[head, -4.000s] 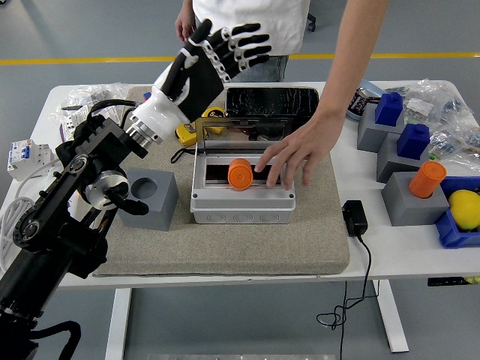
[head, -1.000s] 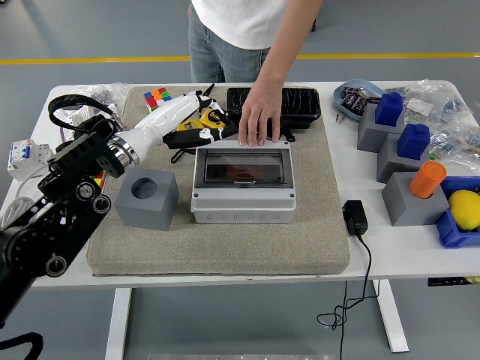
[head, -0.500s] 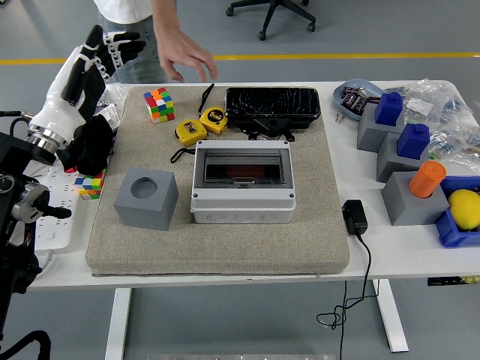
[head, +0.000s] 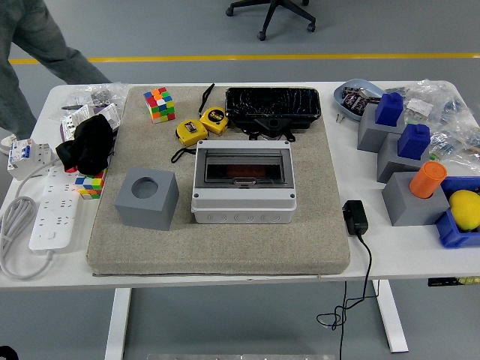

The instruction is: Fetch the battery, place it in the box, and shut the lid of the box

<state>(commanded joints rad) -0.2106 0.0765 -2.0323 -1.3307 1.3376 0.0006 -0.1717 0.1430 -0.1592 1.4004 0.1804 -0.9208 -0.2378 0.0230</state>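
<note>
Box mid-frame, lid down; orange shape behind the tinted lid, hard to identify. Neither robot hand in frame. Person's leg cropped upper left.

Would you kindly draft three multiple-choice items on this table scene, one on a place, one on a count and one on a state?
1. Where does the grey cube with the round hole stand?
A. left of the grey box, on the mat
B. behind the black tray
C. on the blue bin

2. How many yellow tape measures lie on the mat?
A. one
B. two
C. four

3. What state is the grey box's lid in?
A. standing open
B. removed
C. closed

Answers:
1 A: the grey cube stands on the mat left of the grey box.
2 B: two yellow tape measures lie side by side behind the box.
3 C: the tinted lid lies flat, something orange dimly visible beneath.
</note>
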